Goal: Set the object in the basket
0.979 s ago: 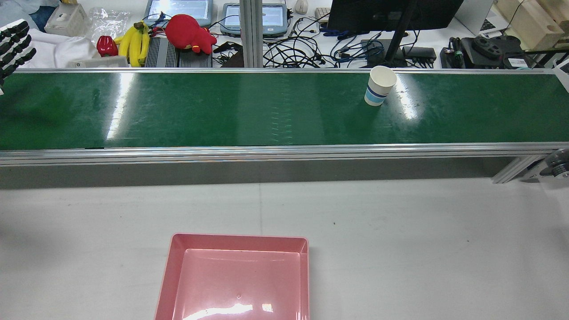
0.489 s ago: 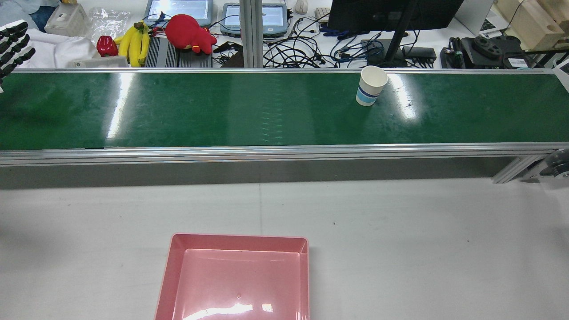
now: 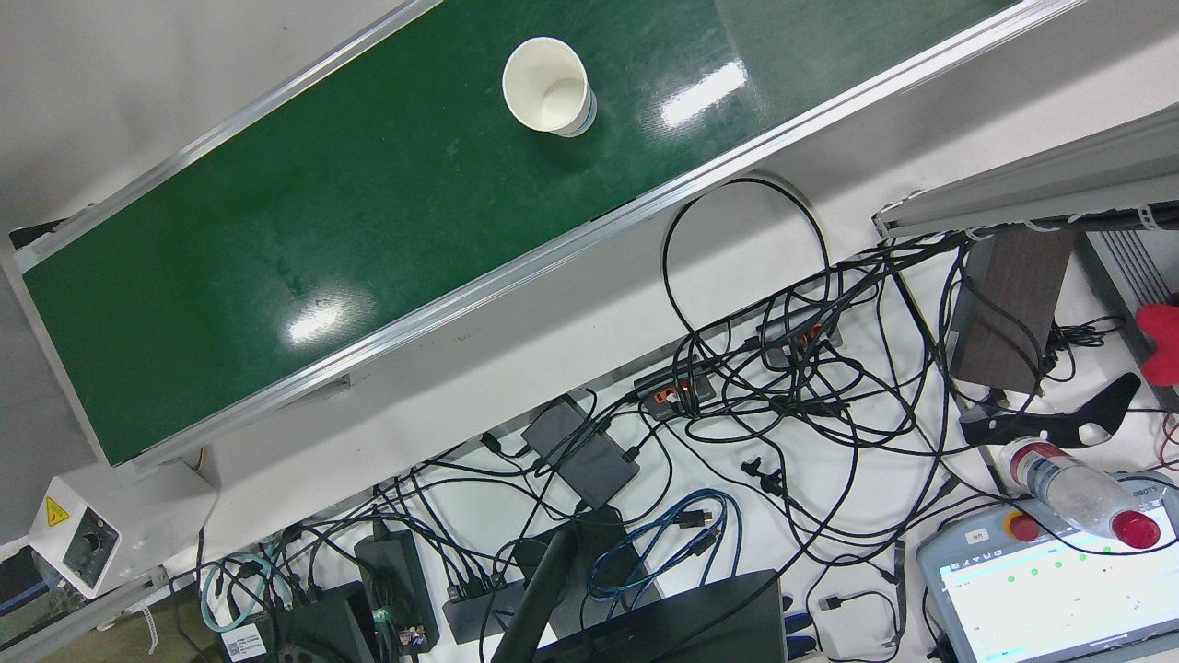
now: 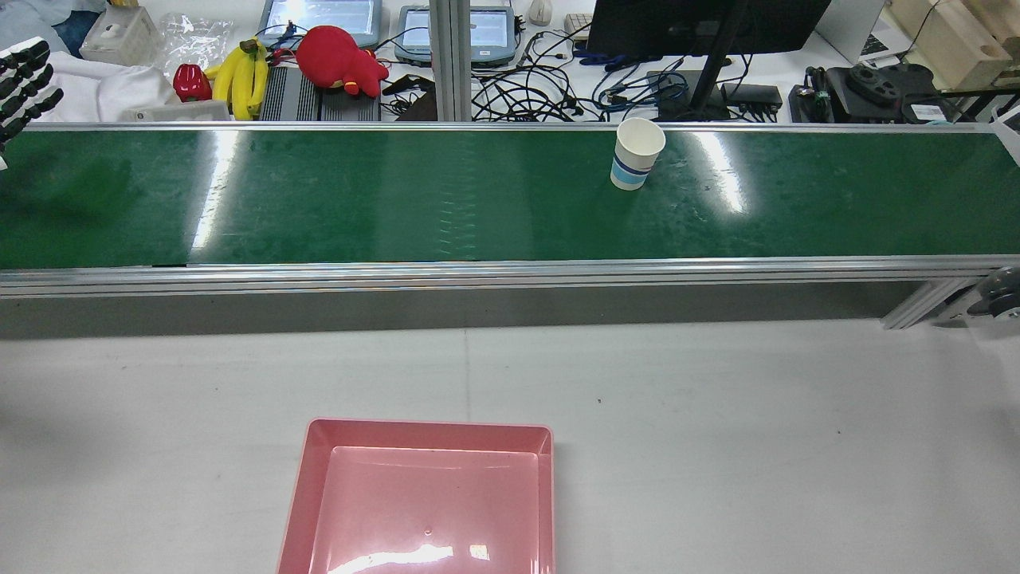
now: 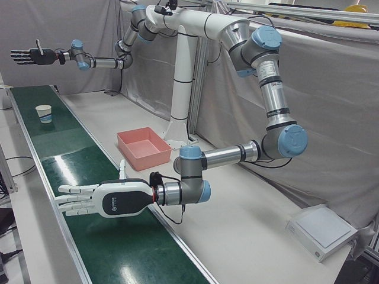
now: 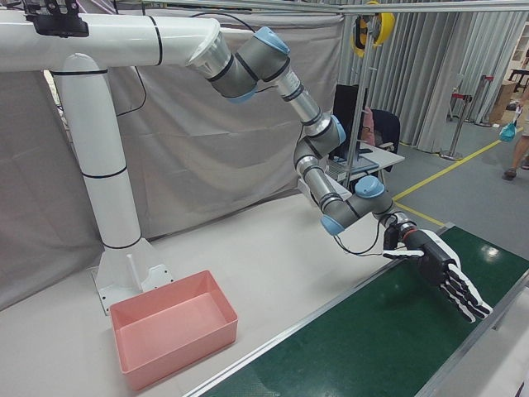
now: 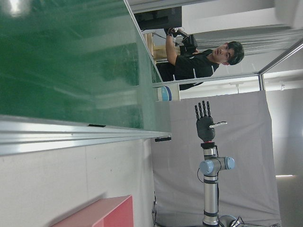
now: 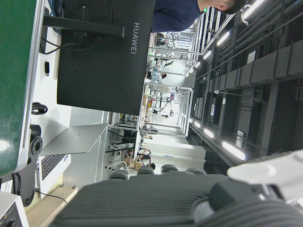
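A white paper cup [image 4: 637,154] with a blue band stands upright on the green conveyor belt [image 4: 398,199], right of its middle and near the far edge. It also shows in the front view [image 3: 546,86] as the cup and far off in the left-front view [image 5: 43,112] as the cup. The empty pink basket [image 4: 422,430] sits on the white table in front of the belt. My left hand [image 5: 103,200] hovers open and flat over the belt's left end, far from the cup. My right hand [image 5: 32,56] is raised high beyond the cup, open, fingers spread.
Behind the belt lie bananas [image 4: 243,76], a red plush toy [image 4: 339,56], tablets, tangled cables and a monitor stand [image 4: 709,64]. A person [image 7: 199,61] stands behind the belt, beyond the monitor. The white pedestal [image 5: 180,89] rises behind the basket.
The cup has travelled to the left along the belt. My left hand has barely shifted at the view's left edge.
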